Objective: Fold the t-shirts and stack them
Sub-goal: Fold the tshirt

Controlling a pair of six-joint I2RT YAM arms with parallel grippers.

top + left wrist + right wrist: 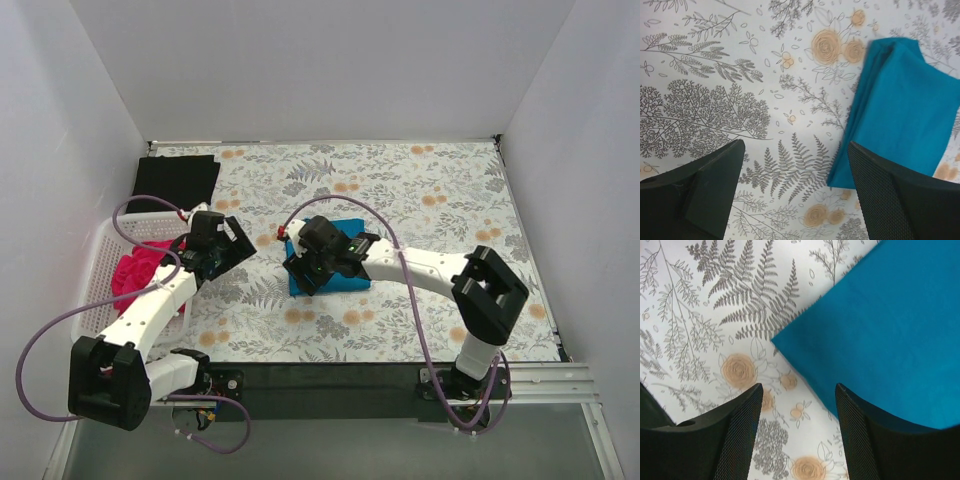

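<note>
The teal-blue t-shirt [345, 276] lies folded into a small rectangle on the floral table covering, mid-table. It also shows in the left wrist view [905, 120] and the right wrist view [880, 325]. My right gripper [300, 268] is open above its left edge, holding nothing. My left gripper [238, 243] is open and empty, left of the shirt. The magenta-pink t-shirt [135, 272] lies crumpled in the white basket [100, 250]. The black t-shirt [176, 181] lies flat at the far left corner.
The basket stands along the table's left edge beside my left arm. White walls enclose the table on three sides. The floral covering [420, 200] is bare at the right and back.
</note>
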